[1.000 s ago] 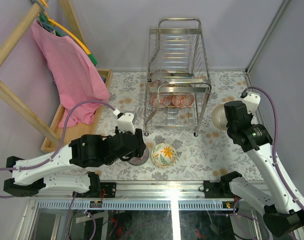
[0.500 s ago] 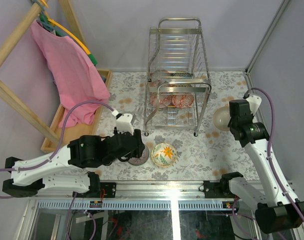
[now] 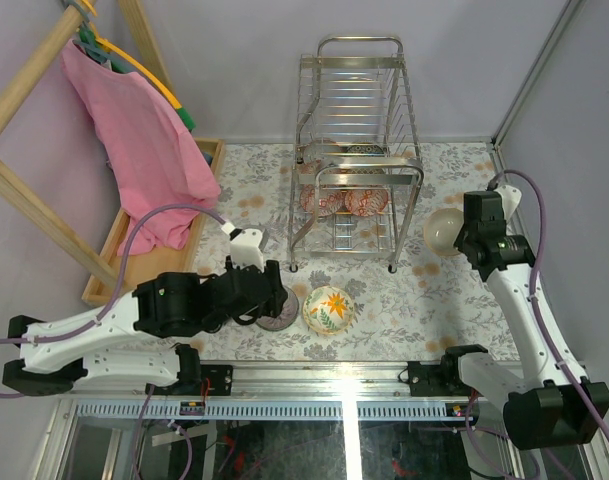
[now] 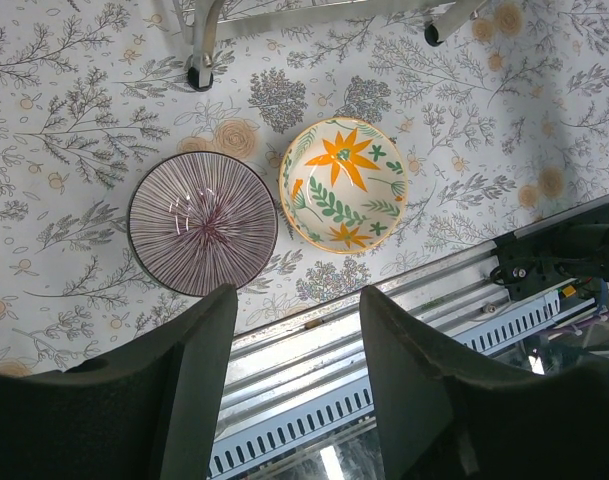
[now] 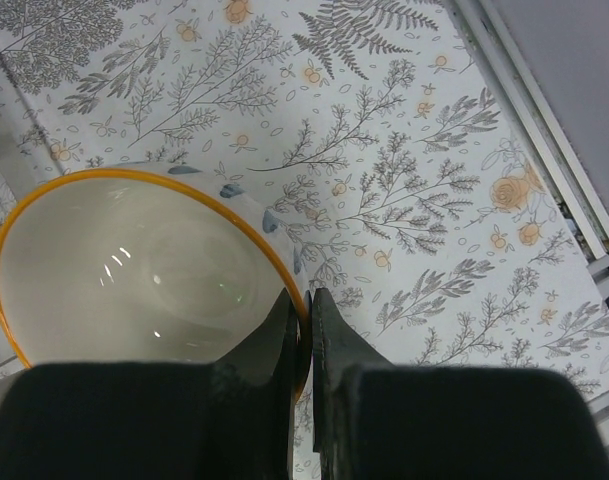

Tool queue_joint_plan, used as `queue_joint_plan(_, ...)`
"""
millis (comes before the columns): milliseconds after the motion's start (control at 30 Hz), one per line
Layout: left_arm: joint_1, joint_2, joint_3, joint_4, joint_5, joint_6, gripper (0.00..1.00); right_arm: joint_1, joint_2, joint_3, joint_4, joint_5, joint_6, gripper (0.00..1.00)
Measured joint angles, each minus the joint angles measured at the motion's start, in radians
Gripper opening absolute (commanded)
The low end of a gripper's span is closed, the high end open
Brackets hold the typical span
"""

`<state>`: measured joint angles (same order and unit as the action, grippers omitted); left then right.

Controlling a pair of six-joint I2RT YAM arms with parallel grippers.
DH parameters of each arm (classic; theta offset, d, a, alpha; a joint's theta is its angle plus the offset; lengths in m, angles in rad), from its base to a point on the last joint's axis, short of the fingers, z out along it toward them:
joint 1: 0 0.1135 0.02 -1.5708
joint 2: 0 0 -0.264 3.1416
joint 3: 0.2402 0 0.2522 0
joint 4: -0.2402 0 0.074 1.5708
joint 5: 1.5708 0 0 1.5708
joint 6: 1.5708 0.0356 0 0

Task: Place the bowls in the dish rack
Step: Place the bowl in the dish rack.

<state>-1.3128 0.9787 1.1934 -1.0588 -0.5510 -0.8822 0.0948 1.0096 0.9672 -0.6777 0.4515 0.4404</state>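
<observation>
From above, the rack point(image 3: 359, 150) had a few loaded bowls point(image 3: 346, 201) in its lower tier. The right gripper point(image 3: 462, 238) held a cream bowl point(image 3: 441, 231) just right of the rack, level with that tier. Before the rack's front left leg sat a striped bowl point(image 3: 278, 318) with a flowered bowl point(image 3: 329, 309) just beside it. The left gripper point(image 3: 272, 298) hovered over the striped one.

In the left wrist view, that gripper's jaws stood wide apart and empty, with both bowls upright below, in front of the rack.

In the right wrist view, the jaws were pinched tight on the cream bowl's orange rim (a thin hold on one edge, nothing beneath).

That pinch looked like the weak point. Tilting the bowl toward a slot could let it swing or slip free. A low approach could knock the rack's wires or the loaded bowls.
</observation>
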Motion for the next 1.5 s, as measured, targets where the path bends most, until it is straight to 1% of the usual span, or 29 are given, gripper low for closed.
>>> queue_joint_plan(300,0.0,-0.028,-0.016,0.0,0.0,0.0,0.52,-0.006,0.039,-0.002,0.079,-0.055,0.001,0.0)
queue_joint_plan(600,0.0,-0.066,-0.048,0.002,-0.003,-0.001,0.52,-0.006,0.1,-0.043,0.239,-0.117,0.003,0.0)
queue_joint_plan(833,0.0,-0.092,-0.059,0.006,-0.006,0.002,0.52,-0.006,0.104,-0.096,0.389,-0.15,0.003,0.0)
queue_joint_plan(1000,0.0,-0.102,-0.079,0.019,-0.007,0.009,0.52,-0.006,0.129,-0.188,0.6,-0.219,0.001,0.0)
queue_joint_plan(1200,0.0,-0.129,-0.108,0.043,-0.006,0.016,0.53,-0.006,0.24,-0.267,0.848,-0.269,-0.008,0.0)
queue_joint_plan(1367,0.002,-0.132,-0.126,0.063,-0.007,0.025,0.53,-0.006,0.314,-0.287,1.033,-0.301,-0.027,0.0)
queue_joint_plan(1500,0.002,-0.132,-0.135,0.08,-0.008,0.031,0.53,-0.006,0.385,-0.288,1.194,-0.358,-0.047,0.0)
